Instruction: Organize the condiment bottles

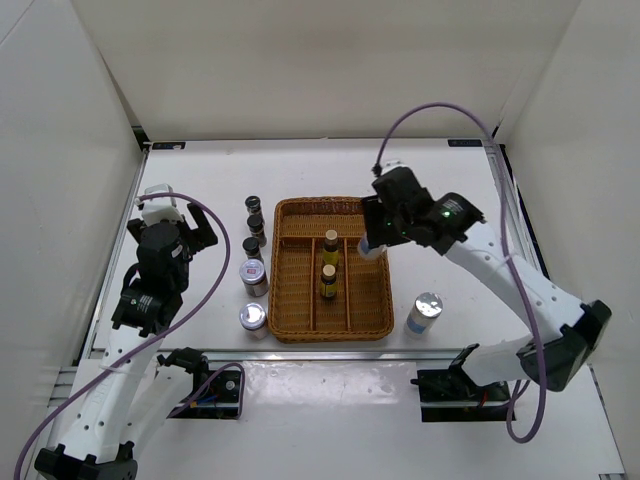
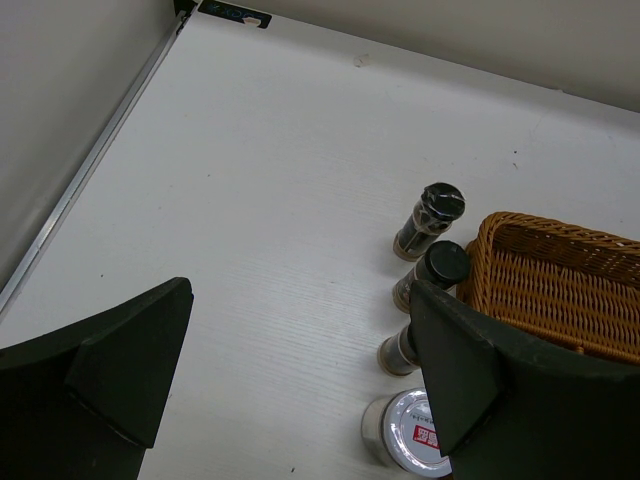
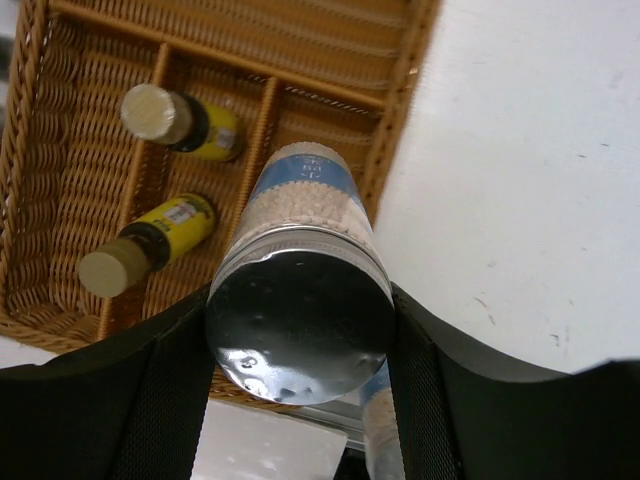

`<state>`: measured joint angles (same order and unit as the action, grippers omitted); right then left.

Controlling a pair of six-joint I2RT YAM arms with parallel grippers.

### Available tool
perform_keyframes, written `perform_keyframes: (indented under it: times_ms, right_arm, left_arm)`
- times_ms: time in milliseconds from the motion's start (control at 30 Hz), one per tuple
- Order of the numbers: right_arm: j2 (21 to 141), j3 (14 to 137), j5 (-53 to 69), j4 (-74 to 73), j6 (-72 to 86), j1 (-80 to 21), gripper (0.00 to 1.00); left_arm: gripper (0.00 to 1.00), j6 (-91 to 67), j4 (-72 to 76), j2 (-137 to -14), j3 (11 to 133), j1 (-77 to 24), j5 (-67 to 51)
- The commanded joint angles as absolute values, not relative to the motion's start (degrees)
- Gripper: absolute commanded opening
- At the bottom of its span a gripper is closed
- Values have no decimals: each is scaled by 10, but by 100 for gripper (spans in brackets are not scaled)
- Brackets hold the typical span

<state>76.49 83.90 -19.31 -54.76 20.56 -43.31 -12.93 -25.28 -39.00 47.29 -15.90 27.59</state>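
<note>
Right gripper [image 3: 300,330] pinches a tall white cylinder [image 3: 305,200] at its silver-capped end, one finger pressed against each side. The bottle points away from the wrist, down into the wicker tray [image 3: 400,120]. Its far end lies over the compartment next to the tray's right wall; whether it touches the tray floor is hard to tell from either view. Just left of the held bottle, past a divider, two amber-yellow bottles [image 3: 185,122] stand in the middle compartment, one beyond the other and not touching. Behind this gripper, back toward the arm's base, a second white cylinder [image 1: 424,313] stands upright on the table [image 1: 450,200], just outside the tray's right side.

Left gripper [image 2: 300,300] hangs above the table, well apart from the tray, its fingers spread wide with nothing between them. Closest to it, by its right finger, a red-labelled jar [image 2: 415,435] stands upright, partly hidden by that finger. Past the jar, three dark bottles [image 2: 432,270] with black caps run away from the gripper in a line alongside the tray's left wall. The overhead view shows a second jar [image 1: 253,320] in the same line, nearer the arm's base.
</note>
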Motion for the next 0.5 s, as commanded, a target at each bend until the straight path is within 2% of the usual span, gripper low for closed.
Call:
perform_keyframes:
  times_ms: [0, 333, 433, 467]
  right_arm:
    - [802, 858, -200, -505, 206, -464, 46]
    - [872, 792, -200, -443, 206, -464, 46]
    - [872, 782, -200, -430, 211, -464, 51]
    - [872, 775, -200, -430, 211, -464, 58]
  left_arm:
    - [100, -127, -250, -388, 470, -161, 268]
    - [100, -127, -250, -388, 470, -161, 268]
    - [100, -127, -250, -388, 470, -161, 268]
    - [100, -127, -250, -388, 470, -161, 268]
